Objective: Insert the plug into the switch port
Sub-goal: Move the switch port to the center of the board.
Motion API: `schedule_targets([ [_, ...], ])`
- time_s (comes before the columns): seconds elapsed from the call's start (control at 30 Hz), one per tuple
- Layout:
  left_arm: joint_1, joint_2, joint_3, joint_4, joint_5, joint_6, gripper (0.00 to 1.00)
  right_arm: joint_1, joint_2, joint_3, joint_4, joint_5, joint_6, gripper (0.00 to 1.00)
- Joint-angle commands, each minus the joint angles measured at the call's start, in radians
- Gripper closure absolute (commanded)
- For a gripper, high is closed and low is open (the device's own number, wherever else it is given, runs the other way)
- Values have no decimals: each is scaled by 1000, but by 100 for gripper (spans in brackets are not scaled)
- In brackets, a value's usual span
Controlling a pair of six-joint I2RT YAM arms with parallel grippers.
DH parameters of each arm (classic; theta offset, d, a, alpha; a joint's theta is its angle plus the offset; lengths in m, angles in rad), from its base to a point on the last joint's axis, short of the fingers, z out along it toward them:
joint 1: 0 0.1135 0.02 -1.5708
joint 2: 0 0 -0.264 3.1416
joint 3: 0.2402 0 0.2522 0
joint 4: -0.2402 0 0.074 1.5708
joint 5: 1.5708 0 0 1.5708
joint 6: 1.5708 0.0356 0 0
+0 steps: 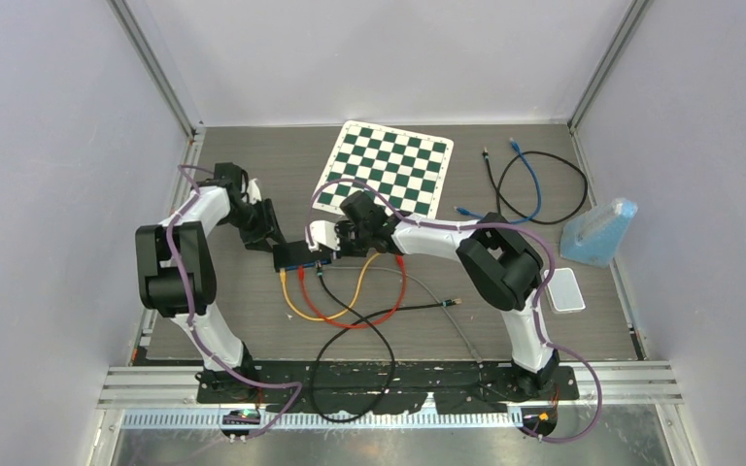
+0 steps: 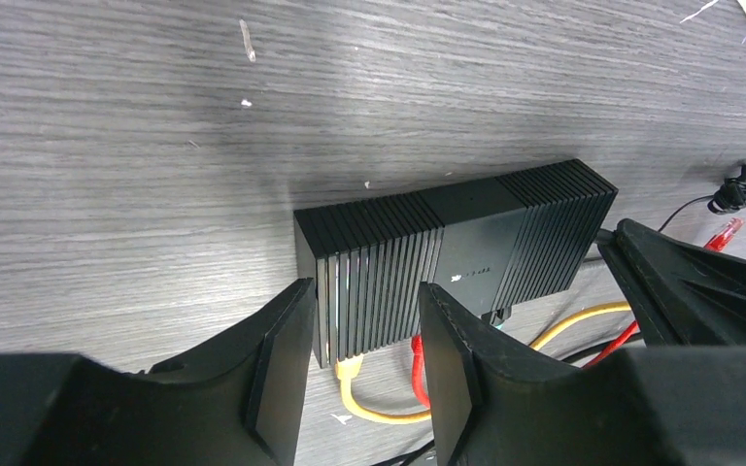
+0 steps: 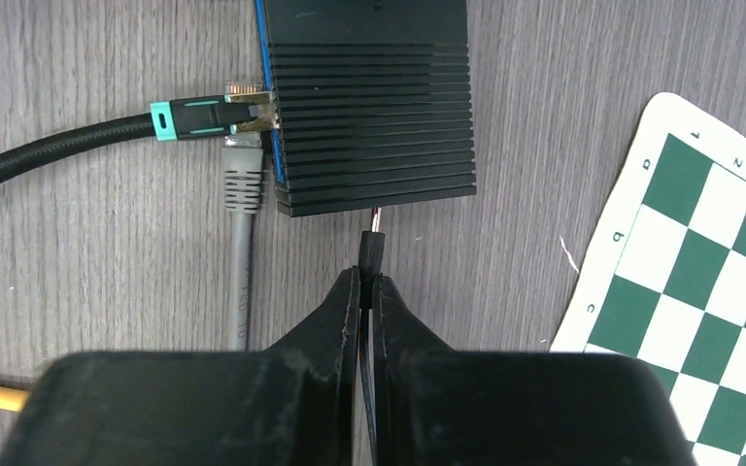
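The switch (image 1: 301, 254) is a black ribbed box lying mid-table. My right gripper (image 3: 369, 277) is shut on a small black plug (image 3: 373, 249). The plug's metal pin points at the switch's (image 3: 369, 97) short end face and just reaches it; the port itself is hidden. My left gripper (image 2: 364, 289) is open, its fingers (image 2: 282, 359) apart at the opposite end of the switch (image 2: 447, 243) on the port side. A yellow cable (image 2: 369, 388) and a red cable (image 2: 418, 369) run between them. From above, the left gripper (image 1: 274, 243) and right gripper (image 1: 338, 241) flank the switch.
Yellow (image 1: 296, 301), red (image 1: 389, 301) and black cables lead from the switch's front; a grey cable's plug lies loose beside it. A chessboard mat (image 1: 389, 170) lies behind it. Loose blue and black cables (image 1: 534, 180), a blue box (image 1: 597, 233) and a white slab (image 1: 566, 289) sit at right.
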Motion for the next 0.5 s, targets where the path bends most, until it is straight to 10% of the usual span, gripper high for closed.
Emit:
schedule_targets([
  [0.0, 4, 18, 46, 1, 39, 18, 55, 8, -2, 49, -16, -38, -22, 95],
  [0.47, 4, 50, 87, -61, 20, 49, 54, 18, 8, 85, -22, -71, 8, 95],
])
